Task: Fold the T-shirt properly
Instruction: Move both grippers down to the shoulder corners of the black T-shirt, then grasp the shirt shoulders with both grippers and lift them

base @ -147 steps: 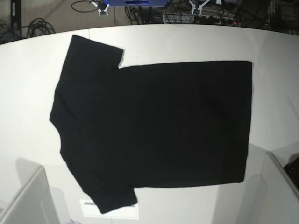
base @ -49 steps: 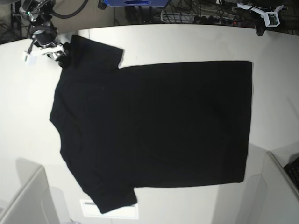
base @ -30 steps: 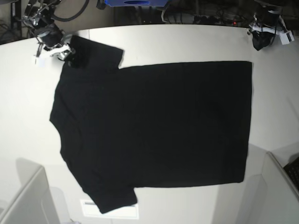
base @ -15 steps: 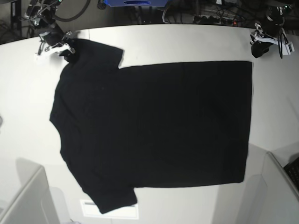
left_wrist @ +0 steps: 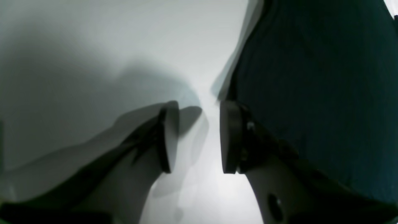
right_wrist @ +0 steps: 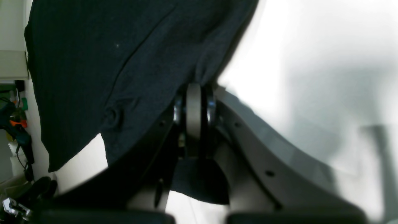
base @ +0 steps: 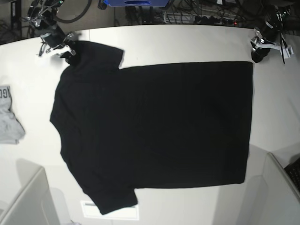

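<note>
Now right fingers [right_wrist: 193, 93] clenched on T-shirt [base: 154, 126] sleeve corner; left fingers [left_wrist: 199, 137] parted, empty, beside its hem on table [base: 187, 42].

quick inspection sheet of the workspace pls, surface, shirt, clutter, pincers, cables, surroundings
surface: white table, mostly bare around the shirt.
job's things: black T-shirt spread flat, sleeves toward the base view's left, hem toward its right; no print showing.
clutter: small grey garment at the table's left edge in the base view; white label near the lower sleeve.
pincers: right pincer shut on the upper sleeve's corner; left pincer open, by the hem corner, one finger at the cloth's edge, nothing gripped.
cables: dark cables on the floor behind the table.
surroundings: grey panels at both lower corners of the base view.
</note>
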Robot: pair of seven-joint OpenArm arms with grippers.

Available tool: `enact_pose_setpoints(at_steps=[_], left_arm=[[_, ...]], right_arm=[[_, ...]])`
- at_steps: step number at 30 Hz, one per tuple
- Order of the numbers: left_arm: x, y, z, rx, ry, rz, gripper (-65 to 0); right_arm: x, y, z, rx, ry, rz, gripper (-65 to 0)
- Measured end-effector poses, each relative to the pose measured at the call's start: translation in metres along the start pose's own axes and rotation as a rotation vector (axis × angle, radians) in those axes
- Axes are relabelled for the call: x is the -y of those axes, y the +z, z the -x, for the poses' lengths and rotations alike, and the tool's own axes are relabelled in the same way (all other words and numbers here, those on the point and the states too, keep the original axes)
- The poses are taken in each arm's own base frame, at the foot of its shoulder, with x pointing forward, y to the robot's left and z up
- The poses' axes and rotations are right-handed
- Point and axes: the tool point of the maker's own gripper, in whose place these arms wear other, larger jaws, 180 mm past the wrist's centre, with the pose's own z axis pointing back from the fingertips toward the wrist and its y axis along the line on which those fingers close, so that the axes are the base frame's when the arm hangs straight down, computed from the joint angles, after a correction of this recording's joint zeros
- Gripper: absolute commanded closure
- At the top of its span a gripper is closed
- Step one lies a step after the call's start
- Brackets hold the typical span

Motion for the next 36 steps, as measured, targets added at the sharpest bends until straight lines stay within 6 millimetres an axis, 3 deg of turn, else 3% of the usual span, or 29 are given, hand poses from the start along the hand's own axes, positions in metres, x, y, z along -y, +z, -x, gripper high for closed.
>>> enact_pose_setpoints(at_steps=[8,17,19,21,27,30,34,36], left_arm=[[0.029,-0.015,0.013,-0.045,-0.028,0.080,-21.9],[0.024,-0.025,0.007,-0.018,0.053,0.061,-20.1],[0.024,-0.025,0.007,-0.018,0.052,0.056,-13.0],[0.024,-0.029,0.009,-0.029,0.048,0.046,0.0],[0.054,-0.041,0.026,-0.086,0.008,0.122,0.0],[0.049,-0.031,0.026,-0.101,-0.030,0.100,0.0],[0.027,0.001,0.020,-0.101,-0.085,0.016,0.0],[0.028,0.014,0.011,-0.075,-0.117,0.014,0.0]], right_arm=[[0.000,0.000,0.000,-0.002,0.003,0.000,0.0],[0.002,0.001,-0.002,-0.018,0.022,0.006,0.0],[0.003,0.002,-0.002,-0.017,0.022,0.006,0.0],[0.003,0.002,-0.003,-0.016,0.022,0.007,0.0],[0.006,0.009,0.000,-0.023,0.047,0.028,0.0],[0.011,0.024,0.005,-0.040,0.086,0.065,0.0],[0.016,0.041,0.013,-0.082,0.140,0.124,0.0],[0.016,0.050,0.016,-0.092,0.159,0.142,0.0]])
